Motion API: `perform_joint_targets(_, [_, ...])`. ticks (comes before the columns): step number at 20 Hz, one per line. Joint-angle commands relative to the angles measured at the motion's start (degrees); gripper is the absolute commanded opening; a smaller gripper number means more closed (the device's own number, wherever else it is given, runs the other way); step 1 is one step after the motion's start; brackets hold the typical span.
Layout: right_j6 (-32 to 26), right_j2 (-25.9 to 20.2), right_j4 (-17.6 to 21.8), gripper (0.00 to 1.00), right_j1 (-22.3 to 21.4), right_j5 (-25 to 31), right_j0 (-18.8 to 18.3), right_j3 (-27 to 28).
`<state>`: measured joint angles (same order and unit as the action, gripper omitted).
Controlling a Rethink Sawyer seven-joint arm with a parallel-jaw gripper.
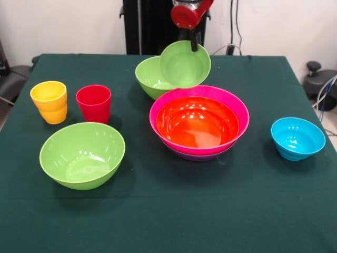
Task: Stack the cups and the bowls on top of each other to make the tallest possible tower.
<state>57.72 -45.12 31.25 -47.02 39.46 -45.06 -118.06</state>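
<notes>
Bowls and cups are spread over a dark green table [174, 211]. Near the centre, an orange bowl [197, 122] sits nested inside a pink bowl [231, 103], and a purple bowl [197, 156] shows only as a thin rim beneath the pink one. These three form the tower at this stage.

Behind the tower and to its left, a large green bowl [147, 76] rests on the table. A small green bowl [184, 64] is tilted with its opening facing the camera; it overlaps the right part of the large green bowl's rim and is raised above the table.

The gripper [195, 42] comes down from the top edge, below a red arm joint [185, 15]. Its dark fingers meet the upper rim of the small green bowl, and the jaws appear to be clamped on that rim.

At front left, a second large green bowl [82, 154] stands upright and alone. Behind it, a yellow cup [49, 101] and a red cup [93, 103] stand upright, just beside each other without touching; the yellow cup is on the left.

At the right side, a blue bowl [298, 138] stands upright, well apart from the tower.
</notes>
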Motion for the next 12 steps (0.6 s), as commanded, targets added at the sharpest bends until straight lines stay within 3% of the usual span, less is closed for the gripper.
perform_joint_targets(1, [10.4, 3.5, -0.6, 0.00, 0.1, -4.3, 2.7, 2.1])
perform_joint_targets(12, [10.5, 5.0, -1.1, 0.00, 0.2, -5.1, 3.5, 2.6])
